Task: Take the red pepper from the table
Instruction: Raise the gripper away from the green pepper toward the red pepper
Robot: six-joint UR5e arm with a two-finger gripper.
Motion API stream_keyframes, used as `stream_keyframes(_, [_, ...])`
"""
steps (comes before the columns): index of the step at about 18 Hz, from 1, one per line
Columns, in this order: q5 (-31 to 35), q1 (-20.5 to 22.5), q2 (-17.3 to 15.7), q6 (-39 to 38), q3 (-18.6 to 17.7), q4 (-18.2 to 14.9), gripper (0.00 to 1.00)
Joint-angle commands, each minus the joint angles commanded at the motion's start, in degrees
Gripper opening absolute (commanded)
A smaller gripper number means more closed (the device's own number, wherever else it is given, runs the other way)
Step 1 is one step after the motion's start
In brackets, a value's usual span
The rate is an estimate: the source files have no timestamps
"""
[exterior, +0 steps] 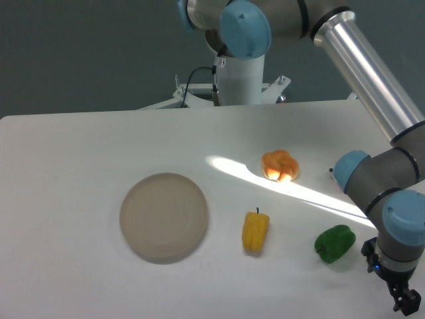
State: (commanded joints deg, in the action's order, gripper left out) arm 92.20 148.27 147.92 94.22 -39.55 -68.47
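Fixed camera: the end effector (pixel 406 302) is hanging at the lower right edge, partly cropped, so its opening cannot be told. Sitting on the white tabletop (pixel 80 146) are a beige plate (pixel 163 216), yellow pepper (pixel 255 230), bread roll (pixel 279 165) and green pepper (pixel 334 243). The red pepper is not showing.
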Motion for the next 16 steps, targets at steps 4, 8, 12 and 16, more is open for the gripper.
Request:
stream_keyframes(4, [0.00, -0.18, -0.17, -0.44, -0.35, -0.09, 1.00])
stream_keyframes(8, [0.00, -0.44, -2.10, -0.70, -1.31, -0.52, 1.00])
stream_keyframes(12, [-0.09, 0.78, -8.24, 2.18, -8.76, -0.79, 1.00])
stream_keyframes(16, [-0.09, 2.54, -13.17, 6.32, -15.54, -1.23, 1.00])
